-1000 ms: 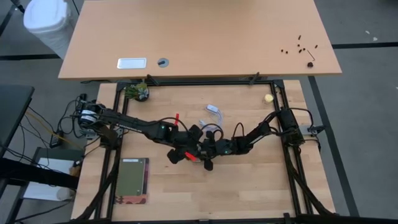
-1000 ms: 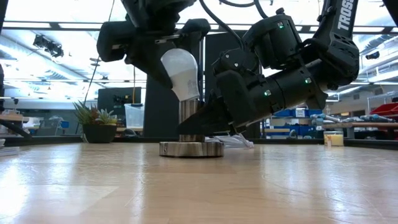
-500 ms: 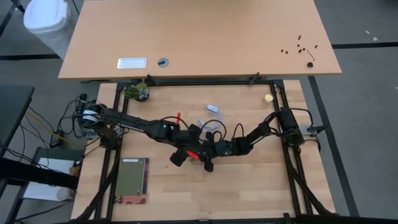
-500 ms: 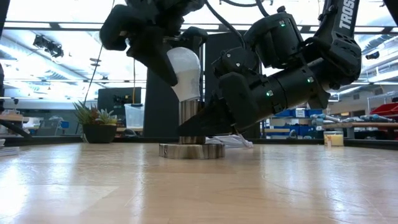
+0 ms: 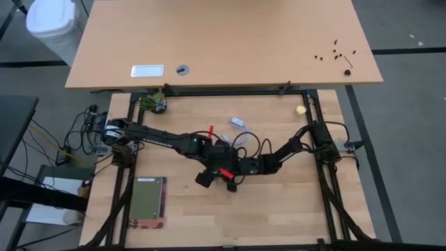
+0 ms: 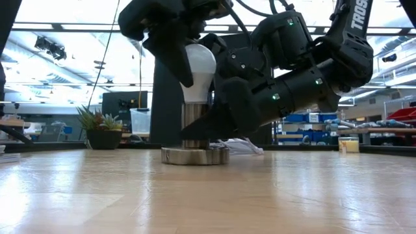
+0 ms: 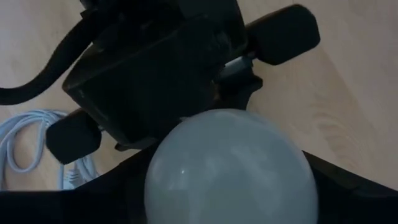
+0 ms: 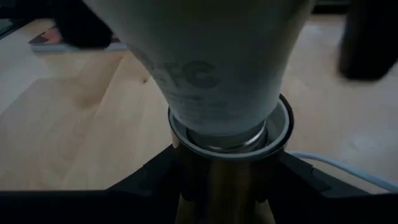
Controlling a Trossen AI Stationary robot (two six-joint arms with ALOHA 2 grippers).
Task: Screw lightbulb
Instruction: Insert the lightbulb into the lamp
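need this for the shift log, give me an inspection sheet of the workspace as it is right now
surface: pale wooden table, bare in front of the arms.
job's things: lightbulb upright, its screw base sitting in the metal socket on a round disc base.
clutter: green booklet, small potted plant, small yellowish candle in a jar.
grippers: left gripper shut on the lightbulb from above; right gripper shut on the socket stem from the side.
cables: white cord coiled on the table behind the socket.
surroundings: larger desk beyond the table, white bin, shelving in the room behind.
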